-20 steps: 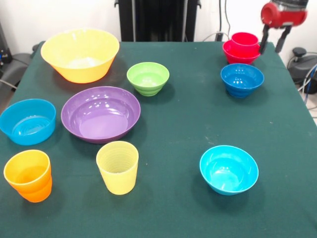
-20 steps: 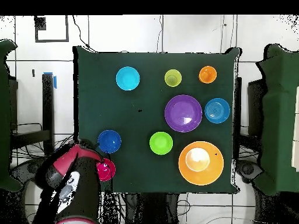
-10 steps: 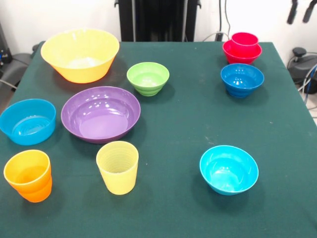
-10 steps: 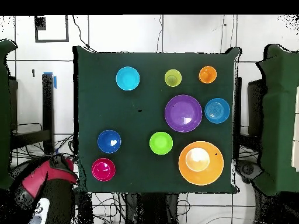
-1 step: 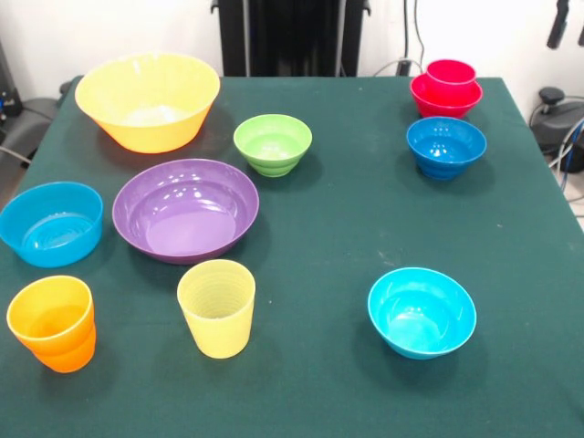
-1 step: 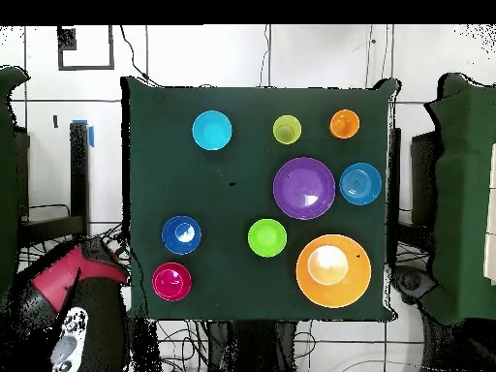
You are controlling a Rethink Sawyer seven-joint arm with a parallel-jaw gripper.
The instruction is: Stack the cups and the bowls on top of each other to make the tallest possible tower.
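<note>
table (image 5: 347, 219): green cloth top, carries every piece; the arm sits off its corner
arm (image 6: 73, 291): red and black, drawn off past the table edge in the overhead view
gripper (image 5: 557, 23): only a dark tip shows at the top right of the front view; whether it is apart or together I cannot tell; it holds nothing that I can see
yellow-orange bowl (image 5: 148, 99): largest, far across the table from the gripper, upright and empty
purple bowl (image 5: 185, 208): wide and shallow, well apart from the gripper, beside the light blue bowl
light blue bowl (image 5: 50, 222): straight-sided, at the side farthest from the gripper
cyan bowl (image 5: 422, 311): alone, well below the gripper in the front view
dark blue bowl (image 5: 445, 145): second nearest to the gripper, just beside the tower
green bowl (image 5: 272, 142): small, mid-table, away from the gripper
tower (image 5: 446, 85): red cup (image 5: 451, 75) nested in red bowl (image 5: 443, 99), the nearest thing to the gripper, at the table corner
orange cup (image 5: 52, 321): upright, among the farthest from the gripper
yellow cup (image 5: 217, 306): ribbed, upright, near the orange cup
done: two pieces joined, cup in bowl
left: eight pieces loose and single; by my judgement the task is barely begun, and the dark blue bowl looks the handiest next piece
</note>
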